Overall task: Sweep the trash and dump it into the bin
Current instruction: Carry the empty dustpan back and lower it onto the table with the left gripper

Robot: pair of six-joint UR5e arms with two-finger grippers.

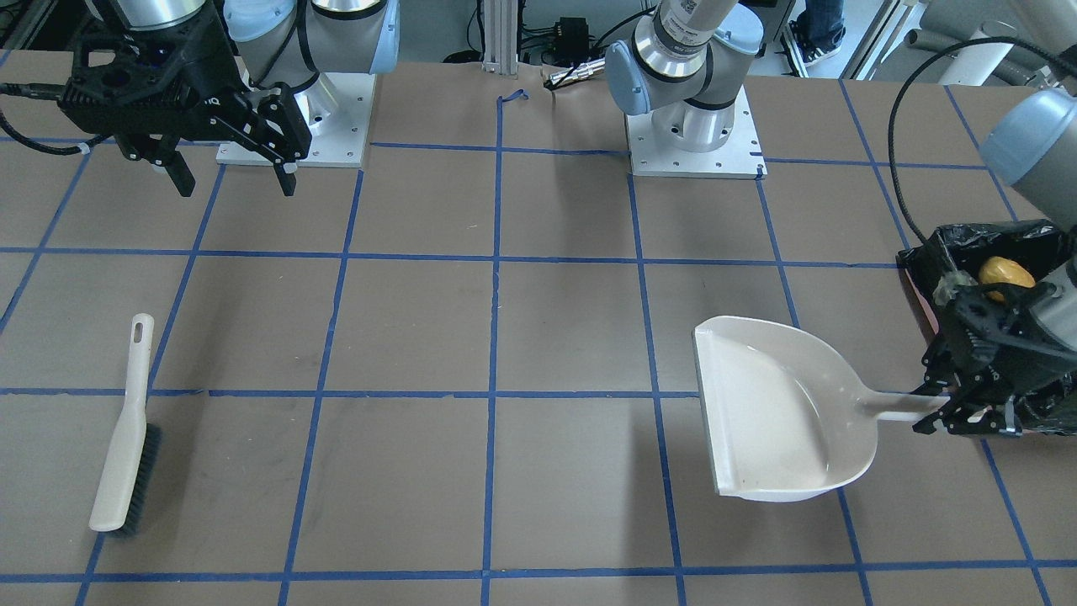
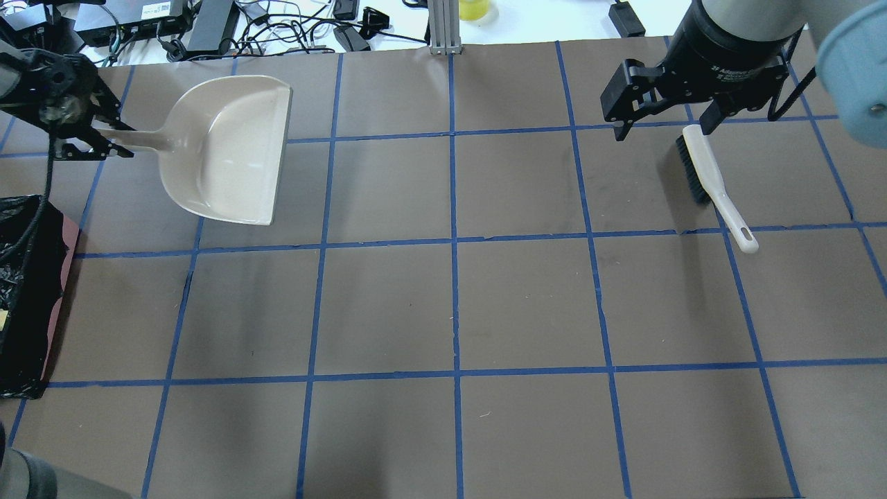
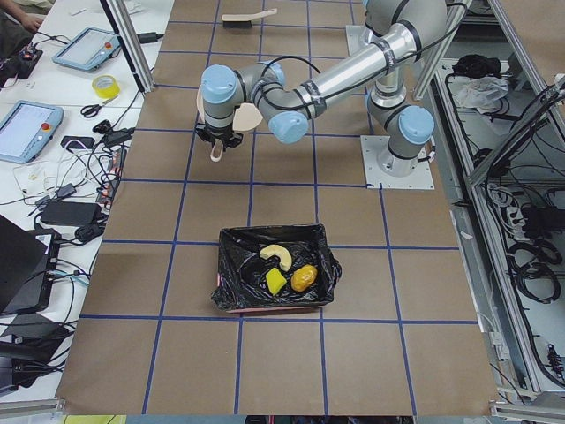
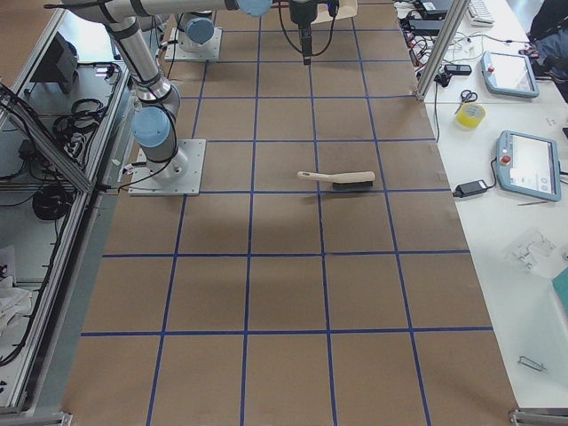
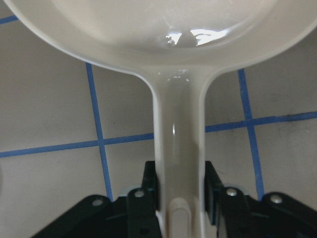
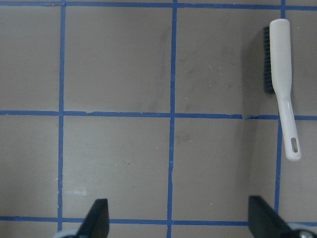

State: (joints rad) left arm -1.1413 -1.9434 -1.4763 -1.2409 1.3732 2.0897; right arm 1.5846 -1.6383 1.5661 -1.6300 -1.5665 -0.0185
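The beige dustpan [image 1: 774,412] is empty, held well above the table. My left gripper [image 1: 951,412] is shut on its handle [image 5: 178,148], fingers [image 5: 150,184] on both sides. Beside it stands the black-lined bin [image 1: 968,240] with a pink base edge [image 2: 64,277]. Inside the bin lie the trash pieces: an orange-brown lump [image 3: 304,278], a yellow wedge [image 3: 275,281] and a cream slice [image 3: 277,256]. My right gripper [image 2: 665,128] is open and empty, raised above the table off to the side of the brush.
The beige brush [image 1: 126,429] lies flat on the table on my right side, also in the right wrist view [image 6: 280,74]. The two arm bases [image 1: 694,135] stand at the table's robot edge. Cables and devices [image 2: 208,21] lie beyond the far edge.
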